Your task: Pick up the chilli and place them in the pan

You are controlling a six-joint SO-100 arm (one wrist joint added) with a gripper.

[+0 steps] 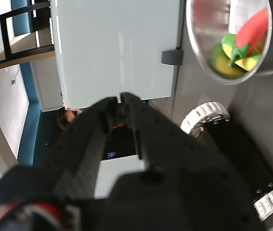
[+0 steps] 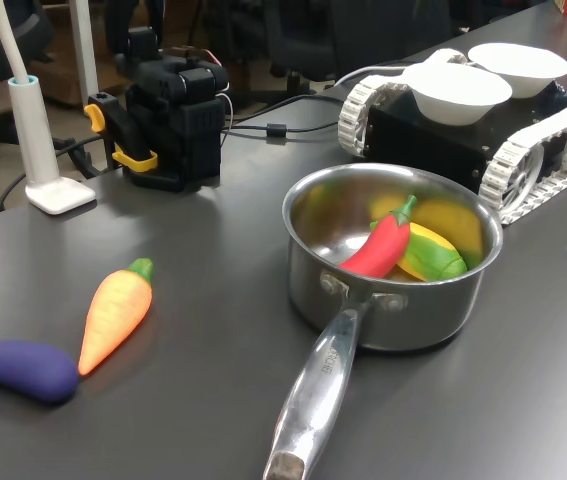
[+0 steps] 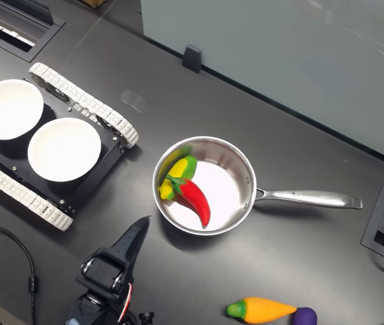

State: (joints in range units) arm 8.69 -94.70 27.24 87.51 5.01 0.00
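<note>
The red chilli (image 2: 378, 247) lies inside the steel pan (image 2: 413, 310), leaning on a yellow-green toy vegetable (image 2: 433, 255). The second exterior view shows the chilli (image 3: 193, 195) across the pan's (image 3: 229, 183) floor, with the long handle (image 3: 307, 198) pointing to the second exterior view's right. My gripper (image 3: 142, 225) is shut on nothing, its tip well above the pan and off to its side. In the wrist view the gripper (image 1: 119, 100) has its jaws together, and the chilli (image 1: 253, 28) in the pan (image 1: 208, 29) is off to one side. The arm (image 2: 173, 120) reaches up from its base.
An orange carrot (image 2: 115, 312) and a purple eggplant (image 2: 18, 368) lie on the dark table near the pan's handle. A tracked vehicle (image 3: 83, 101) carries two white bowls (image 3: 63, 149). A white lamp base (image 2: 58, 190) and cables sit beside the arm. A glass panel (image 3: 280, 40) lines the table's edge.
</note>
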